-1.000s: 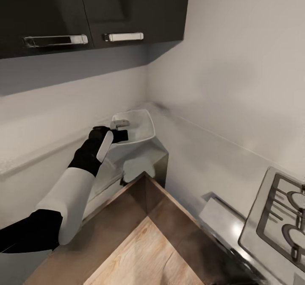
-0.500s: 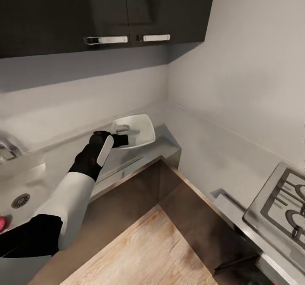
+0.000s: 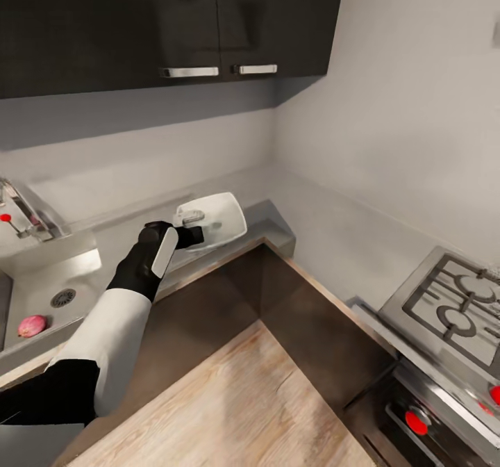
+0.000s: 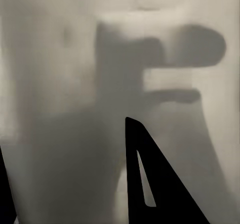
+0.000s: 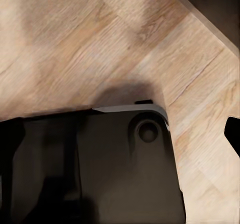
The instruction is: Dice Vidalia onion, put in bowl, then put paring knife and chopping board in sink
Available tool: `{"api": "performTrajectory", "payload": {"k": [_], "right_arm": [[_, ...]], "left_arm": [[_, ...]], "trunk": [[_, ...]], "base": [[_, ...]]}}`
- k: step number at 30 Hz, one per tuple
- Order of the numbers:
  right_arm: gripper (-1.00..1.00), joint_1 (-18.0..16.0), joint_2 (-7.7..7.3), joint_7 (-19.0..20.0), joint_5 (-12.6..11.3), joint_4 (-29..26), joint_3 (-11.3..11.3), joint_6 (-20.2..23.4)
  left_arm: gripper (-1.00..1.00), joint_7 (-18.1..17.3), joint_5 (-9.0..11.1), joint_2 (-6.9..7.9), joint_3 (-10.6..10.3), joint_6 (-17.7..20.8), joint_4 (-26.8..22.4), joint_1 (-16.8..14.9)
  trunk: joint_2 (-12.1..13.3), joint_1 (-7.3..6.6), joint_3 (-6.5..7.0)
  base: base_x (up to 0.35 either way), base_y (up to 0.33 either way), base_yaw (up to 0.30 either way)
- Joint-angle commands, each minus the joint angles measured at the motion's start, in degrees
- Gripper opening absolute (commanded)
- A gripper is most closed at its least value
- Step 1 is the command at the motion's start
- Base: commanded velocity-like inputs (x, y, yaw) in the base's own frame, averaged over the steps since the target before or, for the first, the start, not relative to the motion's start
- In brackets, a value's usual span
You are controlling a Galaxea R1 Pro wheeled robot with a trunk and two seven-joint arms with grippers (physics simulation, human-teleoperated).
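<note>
The white squarish bowl (image 3: 217,218) is held up by my left gripper above the grey countertop (image 3: 271,220) near the wall corner. My left gripper (image 3: 192,225) is closed on the bowl's near-left rim, holding it; in the left wrist view a pale surface with the gripper's shadow lies below. At the far left is the steel sink (image 3: 42,283) with its drain (image 3: 62,298) and faucet (image 3: 24,211). A pinkish onion (image 3: 32,325) lies in the basin. The chopping board and paring knife are out of view. One tip of the right gripper's fingers (image 5: 233,133) shows over the wooden floor.
Dark wall cabinets (image 3: 173,22) hang above the counter. A gas stove (image 3: 455,307) with red knobs stands at the right. The wood floor (image 3: 264,397) fills the corner between the two counters. My dark base (image 5: 100,169) shows in the right wrist view.
The whole head view has shifted, so the camera moved: the sink, faucet, onion and more of the stove now show. My left gripper still holds the bowl.
</note>
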Motion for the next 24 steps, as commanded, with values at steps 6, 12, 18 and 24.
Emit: {"api": "performTrajectory", "payload": {"k": [6,12,18,24], "right_arm": [[1.00,0.02,0.02,0.03,-0.55,-0.12,0.08,-0.18],[1.00,0.02,0.01,-0.03,-0.54,-0.12,0.02,-0.20],[1.00,0.02,-0.01,-0.07,-0.56,-0.16,0.01,-0.20],[1.00,0.02,-0.02,-0.07,-0.58,-0.32,0.01,-0.20]], "left_arm": [[-1.00,0.43,0.56,0.00,0.17,0.29,-2.45,0.01],[-1.00,0.43,0.64,-0.14,0.11,0.37,-3.85,0.10],[-1.00,0.43,0.62,-0.01,0.11,0.38,-3.54,0.17],[-1.00,0.43,0.56,0.02,0.11,0.39,-3.14,0.27]], "trunk": [[-0.11,0.00,0.45],[-0.11,0.00,0.97],[-0.11,0.00,1.42],[-0.11,0.00,1.85]], "base": [[-0.339,0.024,0.021],[-0.208,0.222,0.139],[-0.133,0.286,0.201],[-0.074,0.304,0.215]]}}
